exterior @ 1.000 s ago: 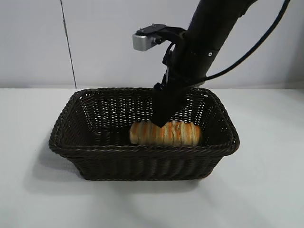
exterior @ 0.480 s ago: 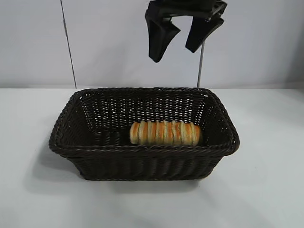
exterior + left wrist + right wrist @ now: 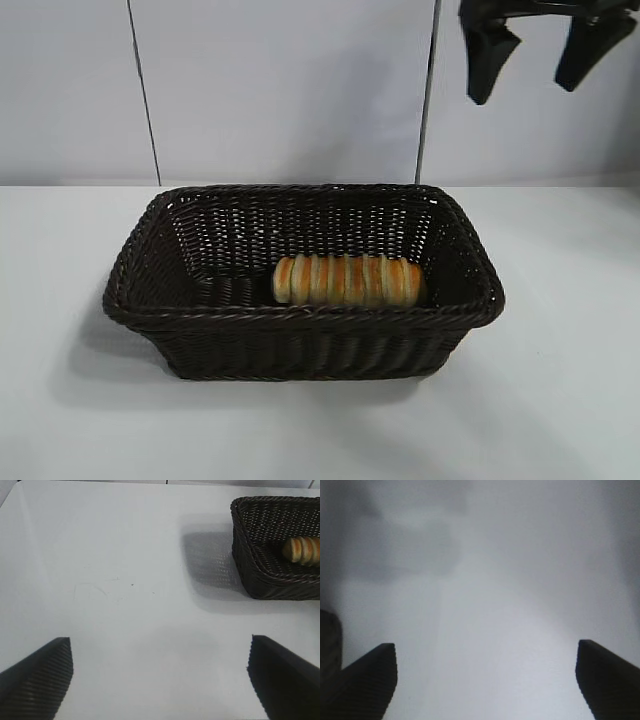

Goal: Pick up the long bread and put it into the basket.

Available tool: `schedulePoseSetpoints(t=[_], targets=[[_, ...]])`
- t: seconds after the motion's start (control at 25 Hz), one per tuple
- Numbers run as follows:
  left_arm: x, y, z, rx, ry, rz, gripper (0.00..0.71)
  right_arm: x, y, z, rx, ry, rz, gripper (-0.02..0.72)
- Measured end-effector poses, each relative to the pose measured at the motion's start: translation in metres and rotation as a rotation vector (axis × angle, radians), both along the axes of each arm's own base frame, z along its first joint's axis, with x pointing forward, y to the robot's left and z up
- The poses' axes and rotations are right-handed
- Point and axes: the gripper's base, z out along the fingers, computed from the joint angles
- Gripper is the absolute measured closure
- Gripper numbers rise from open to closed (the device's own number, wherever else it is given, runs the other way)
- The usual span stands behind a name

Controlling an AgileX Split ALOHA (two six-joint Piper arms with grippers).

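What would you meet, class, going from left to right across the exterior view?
Basket's left rim → long bread → basket's right rim; high above at the right, the right hand, open.

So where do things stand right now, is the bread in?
Right gripper open, empty, high above the table. Left gripper open, empty, parked off to the side. Long bread lying inside the basket. Nothing in the way.
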Motion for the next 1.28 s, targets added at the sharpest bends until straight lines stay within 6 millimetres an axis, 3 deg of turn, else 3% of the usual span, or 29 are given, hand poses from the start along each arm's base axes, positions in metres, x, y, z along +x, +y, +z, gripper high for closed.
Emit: schedulePoseSetpoints(t=[0.24, 0.4, 0.56, 0.76, 0.92, 1.08, 1.28], targets=[[0.0, 0.0, 0.0, 0.0, 0.0, 0.0, 0.023, -0.007, -0.048, 0.0, 0.002, 0.001, -0.116, 0.008], [0.0, 0.0, 0.0, 0.0, 0.0, 0.0, 0.023, -0.011, -0.049, 0.008, 0.021, -0.019, -0.127, 0.008], [0.0, 0.0, 0.0, 0.0, 0.0, 0.0, 0.023, -0.032, -0.043, 0.045, 0.037, -0.109, -0.125, 0.008], [0.0, 0.0, 0.0, 0.0, 0.0, 0.0, 0.023, -0.096, -0.022, 0.11, 0.106, -0.277, -0.101, 0.008], [0.0, 0.0, 0.0, 0.0, 0.0, 0.0, 0.023, -0.155, -0.009, 0.146, 0.101, -0.38, -0.087, 0.008], [0.0, 0.0, 0.0, 0.0, 0.0, 0.0, 0.023, -0.202, 0.0, 0.164, 0.089, -0.46, -0.08, 0.008], [0.0, 0.0, 0.0, 0.0, 0.0, 0.0, 0.023, -0.258, 0.011, 0.164, 0.081, -0.517, -0.075, 0.008]])
